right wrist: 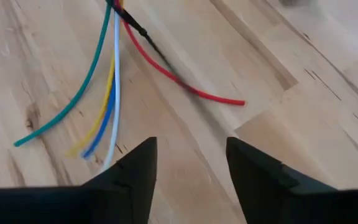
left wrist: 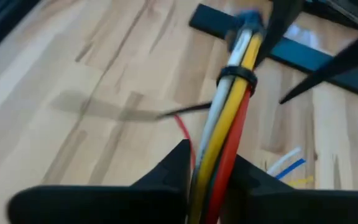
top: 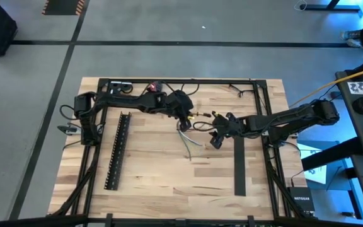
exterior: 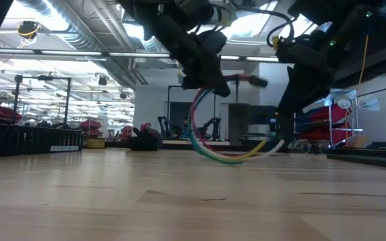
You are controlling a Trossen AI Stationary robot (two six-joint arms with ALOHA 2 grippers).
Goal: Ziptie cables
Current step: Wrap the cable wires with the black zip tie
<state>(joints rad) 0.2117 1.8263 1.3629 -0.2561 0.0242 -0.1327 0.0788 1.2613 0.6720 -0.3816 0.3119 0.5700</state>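
Left gripper [left wrist: 207, 180] pinches the cables [left wrist: 232, 118] (a black tie [left wrist: 236, 76] rings them) above the table [top: 169, 183] centre; right gripper [right wrist: 188, 165], just right, hangs spread and empty

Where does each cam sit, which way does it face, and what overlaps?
High: above the table, looking straight down; both arms show, left gripper, right gripper.
Low: at table-top height, looking level into the room; arms come in from above, cables hang between them.
Left wrist: looks past its own fingers, shut on the cables.
Right wrist: looks down past its open fingers at the wood.
Shared: all four show the cables.
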